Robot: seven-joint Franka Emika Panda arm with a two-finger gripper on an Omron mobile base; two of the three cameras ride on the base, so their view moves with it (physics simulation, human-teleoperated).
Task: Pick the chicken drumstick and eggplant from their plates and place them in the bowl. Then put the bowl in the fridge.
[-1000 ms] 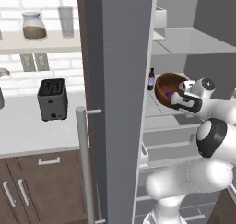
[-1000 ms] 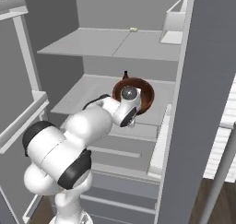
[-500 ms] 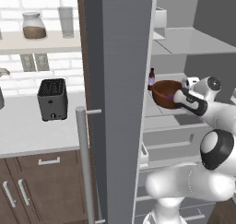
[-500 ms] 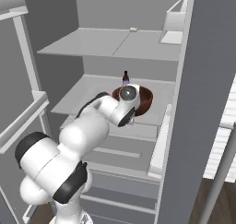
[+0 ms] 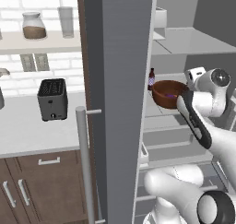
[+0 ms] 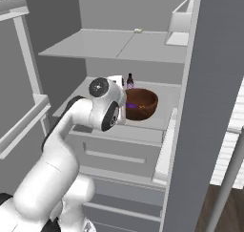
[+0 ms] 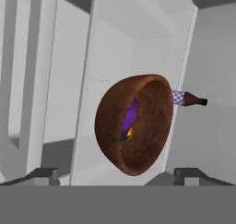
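Bowl (image 5: 168, 93) sits on a middle shelf (image 6: 157, 127) of the fridge (image 5: 122, 103), a small bottle (image 6: 129, 80) just behind it. Inside it, eggplant (image 7: 131, 117) shows purple, with an orange fleck below that may be the drumstick; cannot confirm. Gripper (image 7: 115, 174) stands wide open, nothing held, finger tips apart from the bowl's rim. Bowl lies straight ahead of the open jaws, deeper into the fridge. Judged: placement looks done; any next move is straight back out, away from the bowl.

White brick wall (image 5: 27, 2), grey counter (image 5: 23, 131), black toaster (image 5: 52, 98), brown cabinets (image 5: 41, 186)
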